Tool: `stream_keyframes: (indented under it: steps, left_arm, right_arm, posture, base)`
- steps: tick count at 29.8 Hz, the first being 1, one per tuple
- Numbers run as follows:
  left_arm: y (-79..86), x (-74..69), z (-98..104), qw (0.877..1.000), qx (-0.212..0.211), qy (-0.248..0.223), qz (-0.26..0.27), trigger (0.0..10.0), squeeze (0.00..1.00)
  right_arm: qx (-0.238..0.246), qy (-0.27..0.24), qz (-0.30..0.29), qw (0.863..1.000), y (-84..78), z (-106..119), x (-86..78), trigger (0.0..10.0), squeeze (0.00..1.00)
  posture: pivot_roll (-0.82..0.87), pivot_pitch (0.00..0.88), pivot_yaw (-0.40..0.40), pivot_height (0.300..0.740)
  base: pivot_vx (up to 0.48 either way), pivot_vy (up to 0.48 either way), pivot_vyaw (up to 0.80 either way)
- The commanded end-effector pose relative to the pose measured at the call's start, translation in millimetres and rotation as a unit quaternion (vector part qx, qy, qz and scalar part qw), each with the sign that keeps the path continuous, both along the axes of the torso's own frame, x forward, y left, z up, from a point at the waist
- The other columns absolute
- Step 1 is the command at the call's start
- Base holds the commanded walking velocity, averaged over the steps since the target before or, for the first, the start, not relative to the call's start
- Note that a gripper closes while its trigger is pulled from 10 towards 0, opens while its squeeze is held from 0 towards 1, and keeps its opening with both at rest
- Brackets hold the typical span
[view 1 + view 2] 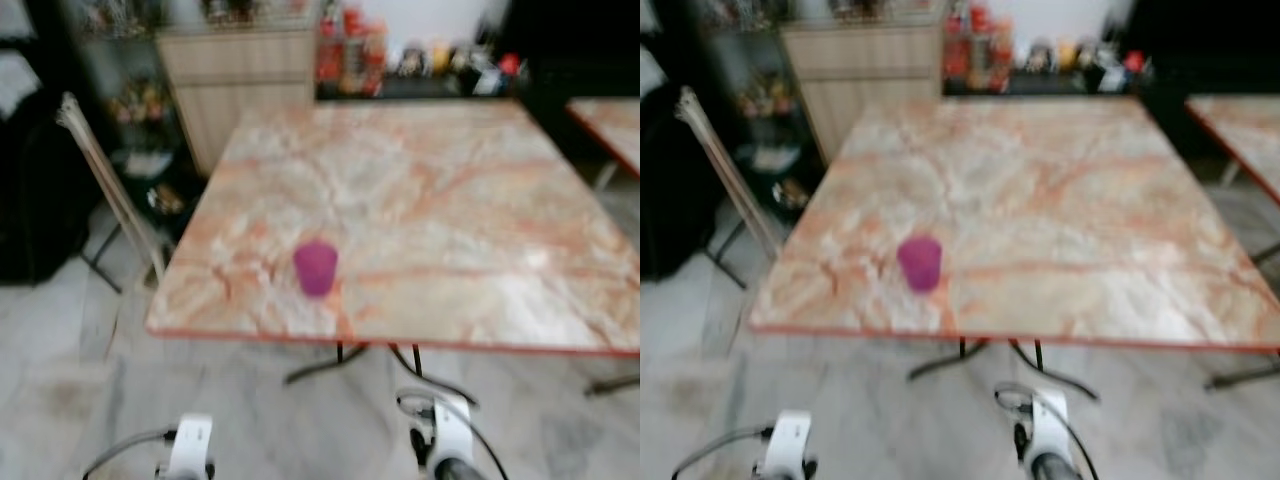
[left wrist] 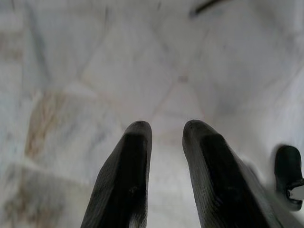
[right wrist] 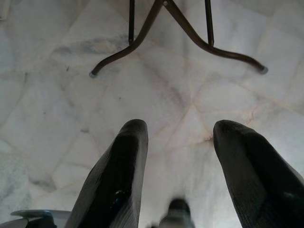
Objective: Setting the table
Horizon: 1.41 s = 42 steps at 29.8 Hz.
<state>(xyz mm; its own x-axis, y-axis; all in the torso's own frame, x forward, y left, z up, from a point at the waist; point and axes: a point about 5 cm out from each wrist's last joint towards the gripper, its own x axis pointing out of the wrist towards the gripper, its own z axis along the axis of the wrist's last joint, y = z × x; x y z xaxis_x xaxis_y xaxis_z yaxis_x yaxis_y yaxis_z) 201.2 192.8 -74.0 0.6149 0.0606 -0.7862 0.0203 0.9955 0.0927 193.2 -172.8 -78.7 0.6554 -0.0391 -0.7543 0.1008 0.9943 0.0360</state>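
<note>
Both head views are blurred, so fine detail is lost throughout. At far left a dark mass is cut off by the frame edge and cannot be identified. Beside it a chair (image 1: pixel 105 185) leans by the counter's left side, with only its pale back and dark legs made out. Behind it stands a pale cabinet (image 1: pixel 235 85); what sits on the shelves next to it is too smeared to name.

The counter (image 1: pixel 450 200) has an orange-veined marble top with a red edge. A purple cup (image 1: pixel 316 268) stands upright on it, near the front edge and left of centre, well apart from both grippers. Along the far side a row of red jars and small round objects shows no labels. A second counter (image 1: pixel 610 125) is cut off at right.

The left arm (image 1: pixel 190 445) and right arm (image 1: pixel 440 435) hang low before the counter, cropped by the bottom edge.

In the wrist views, the left gripper (image 2: pixel 164 130) points at the pale marble floor (image 2: pixel 95 71), its fingers slightly apart and empty. The right gripper (image 3: pixel 178 128) has fingers spread wide, empty, above the floor, with the counter's dark metal feet (image 3: pixel 156 28) ahead.
</note>
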Motion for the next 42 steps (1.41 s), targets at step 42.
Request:
stream_keyframes:
  steps: [42]
  left_arm:
    - [107.9, 16.0, 111, 0.892, 0.119, -0.401, 0.172, 10.0, 0.0]
  right_arm:
    - [-0.018, 0.01, 0.017, 1.0, -9.7, -3, -9.7, 10.0, 0.0]
  posture:
    - [0.05, 0.0, -0.009, 0.74]
  base:
    - [0.0, 0.0, 0.0]
